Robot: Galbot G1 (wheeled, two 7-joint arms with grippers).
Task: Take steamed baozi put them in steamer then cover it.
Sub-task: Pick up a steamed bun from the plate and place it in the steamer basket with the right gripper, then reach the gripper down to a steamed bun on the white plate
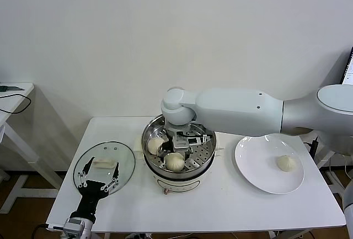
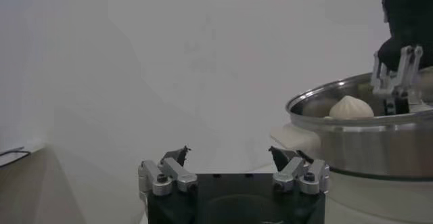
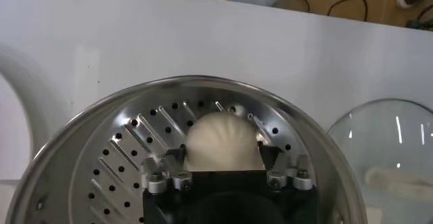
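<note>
Head view, baozi (image 1: 175, 162), steamer (image 1: 151, 162), no writing

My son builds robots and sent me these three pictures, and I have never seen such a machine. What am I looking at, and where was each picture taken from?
It is a two-armed robot at a white table. One picture looks down from its head; the other two come from cameras on its wrists.

In the middle stands a steel steamer with buns in it. The right gripper is inside the pot, its jaws open either side of a baozi lying on the perforated tray; it is not squeezing it. One more bun waits on the white plate.

The left gripper hangs open over the glass lid, holding nothing.
</note>
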